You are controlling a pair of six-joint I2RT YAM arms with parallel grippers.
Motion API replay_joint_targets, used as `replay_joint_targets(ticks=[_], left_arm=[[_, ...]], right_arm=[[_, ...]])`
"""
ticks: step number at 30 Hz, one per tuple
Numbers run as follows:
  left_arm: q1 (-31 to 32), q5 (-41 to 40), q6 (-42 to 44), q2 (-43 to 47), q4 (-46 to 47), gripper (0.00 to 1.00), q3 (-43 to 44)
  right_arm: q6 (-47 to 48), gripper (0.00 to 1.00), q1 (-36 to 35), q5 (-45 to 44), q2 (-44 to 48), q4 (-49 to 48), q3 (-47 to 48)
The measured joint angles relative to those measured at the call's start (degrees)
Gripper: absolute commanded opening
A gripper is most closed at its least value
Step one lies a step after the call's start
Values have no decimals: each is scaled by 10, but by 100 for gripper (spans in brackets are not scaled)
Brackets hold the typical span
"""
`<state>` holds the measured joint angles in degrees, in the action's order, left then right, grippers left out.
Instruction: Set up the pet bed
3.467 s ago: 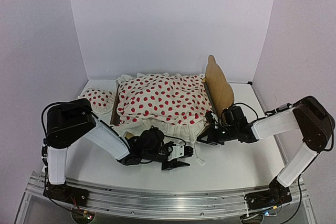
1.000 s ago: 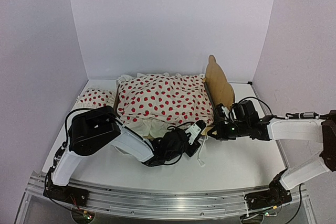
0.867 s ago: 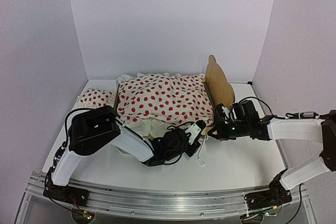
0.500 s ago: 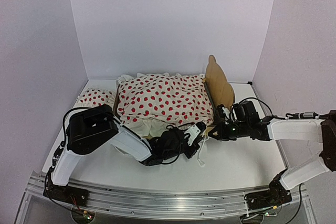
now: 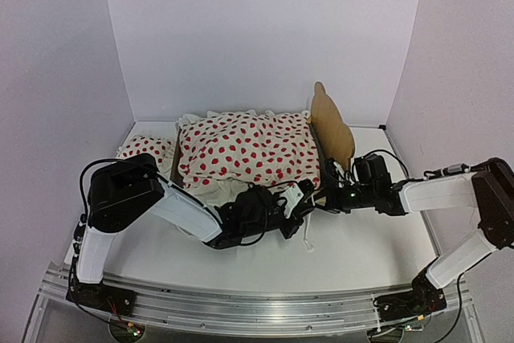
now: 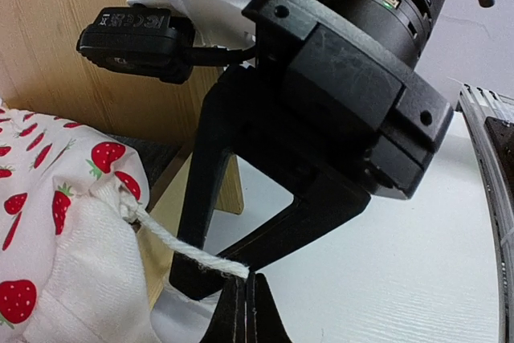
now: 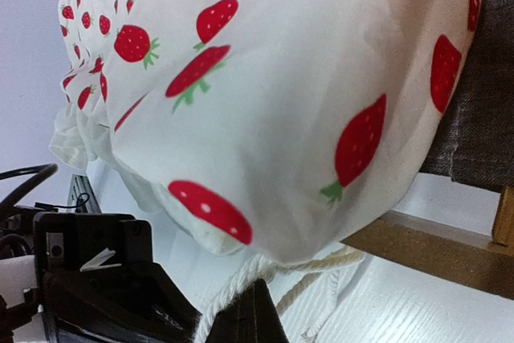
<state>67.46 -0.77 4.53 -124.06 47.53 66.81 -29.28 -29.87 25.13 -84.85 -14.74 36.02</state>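
Note:
The pet bed (image 5: 331, 124), a plywood frame with a wavy headboard at the right, stands at the back under a white strawberry-print blanket (image 5: 249, 146). My left gripper (image 5: 302, 197) and right gripper (image 5: 320, 198) meet at the bed's near right corner. In the left wrist view my left gripper (image 6: 245, 311) is shut on a white cord (image 6: 181, 244) that comes out of the blanket hem (image 6: 56, 222). In the right wrist view my right gripper (image 7: 259, 315) is shut on the white cord (image 7: 229, 295) under the blanket (image 7: 273, 94). The side rail (image 7: 434, 251) and grey felt base (image 7: 482, 118) show there.
A small red-dotted pillow (image 5: 143, 148) lies on the table left of the bed. A loose cord end (image 5: 307, 240) trails on the table below the grippers. White walls close the back and both sides. The right gripper's black body (image 6: 345, 94) fills the left wrist view.
The bed and blanket have shifted slightly left and the headboard has tipped a little. The left arm has risen and moved slightly right; both grippers stay shut at the corner.

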Motion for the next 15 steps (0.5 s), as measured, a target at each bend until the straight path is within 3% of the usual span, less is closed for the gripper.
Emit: replay_joint_targets(ticks=[15], left_arm=[[-31, 92, 32, 4, 0, 0, -9]], right_arm=[[-108, 0, 7, 62, -63, -154, -41]])
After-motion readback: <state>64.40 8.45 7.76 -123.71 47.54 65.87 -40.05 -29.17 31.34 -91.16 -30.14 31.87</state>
